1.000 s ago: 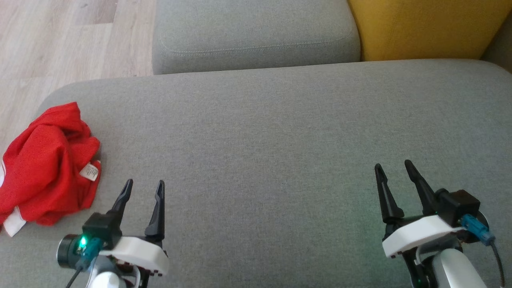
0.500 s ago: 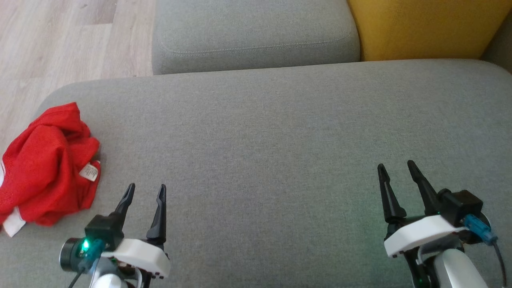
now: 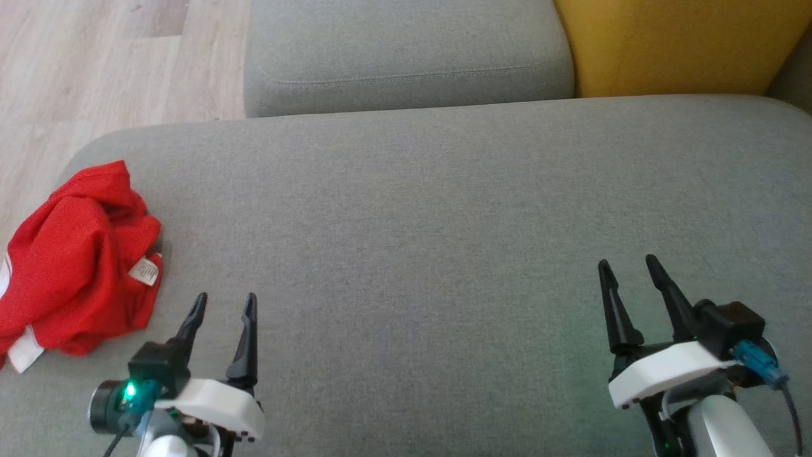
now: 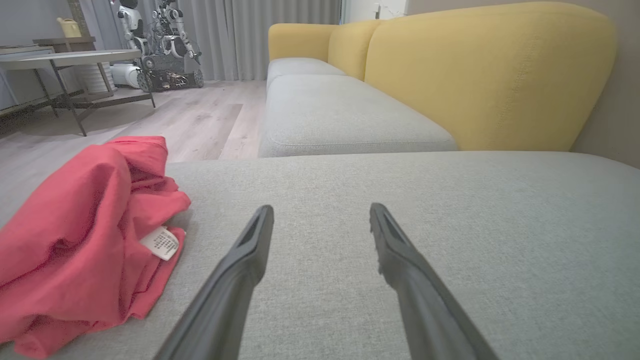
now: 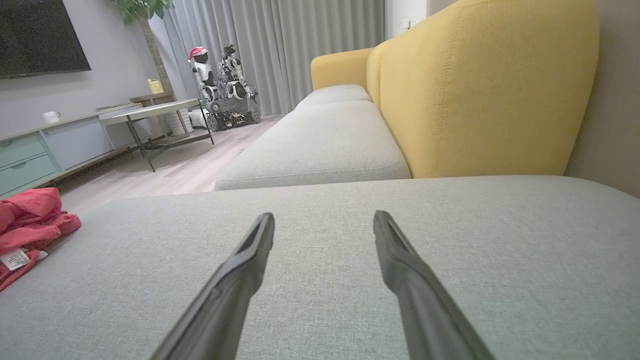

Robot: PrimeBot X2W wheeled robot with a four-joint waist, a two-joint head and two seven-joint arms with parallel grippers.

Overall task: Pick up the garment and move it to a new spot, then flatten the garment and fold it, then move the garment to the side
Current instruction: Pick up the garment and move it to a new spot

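Red garment (image 3: 76, 254) lies crumpled in a heap at the far left edge of the grey seat cushion (image 3: 444, 222), near its rounded far-left corner; white care label (image 3: 145, 271) shows on the heap's right side, white trim (image 3: 25, 355) peeks out at its lower left; nothing touches it; left jaws hover just right of and nearer the robot than the heap, apart from the cloth, fingers (image 3: 246, 336) spread w/ a clear gap, holding nothing, tips pointing across the cushion; green light (image 3: 131, 389) glows on the left wrist; in left wrist view the heap sits beside the left-hand finger, label facing the cam; right jaws well apart from the garment, over the cushion's right part, fingers (image 3: 614, 311) also spread and empty; bare grey fabric between the two arms; beyond the cushion a 2nd grey seat (image 3: 406, 51) butts against it, yellow backrest (image 3: 679, 44) to its right; pale wood floor (image 3: 95, 63) at upper left; further back in left wrist view: a desk (image 4: 65, 57), a small robot figure (image 4: 160, 45), grey curtains (image 4: 260, 35); right wrist view adds a dark TV (image 5: 40, 35) and a low cabinet (image 5: 30, 155) w/ teal drawers
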